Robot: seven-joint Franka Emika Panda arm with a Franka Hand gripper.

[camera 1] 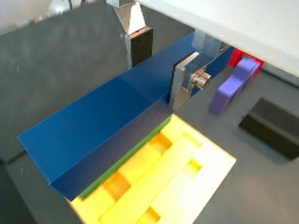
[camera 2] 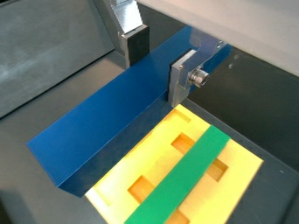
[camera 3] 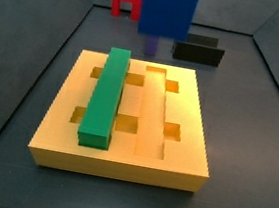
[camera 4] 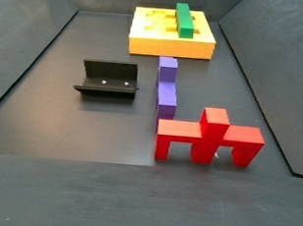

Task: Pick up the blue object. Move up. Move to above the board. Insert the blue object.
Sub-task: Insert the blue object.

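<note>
Wrist views: gripper [camera 2: 162, 63] clamped on the blue object [camera 2: 117, 118], held above the board [camera 2: 222, 188], green bar [camera 2: 187, 179] at its 3 o'clock. Looks like the move-above step; next: align with a free groove, descend.

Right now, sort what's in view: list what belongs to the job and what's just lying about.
Job: the blue object, held in the gripper over the board.

Lying about: green bar in the board, purple bar, red piece, fixture.
</note>
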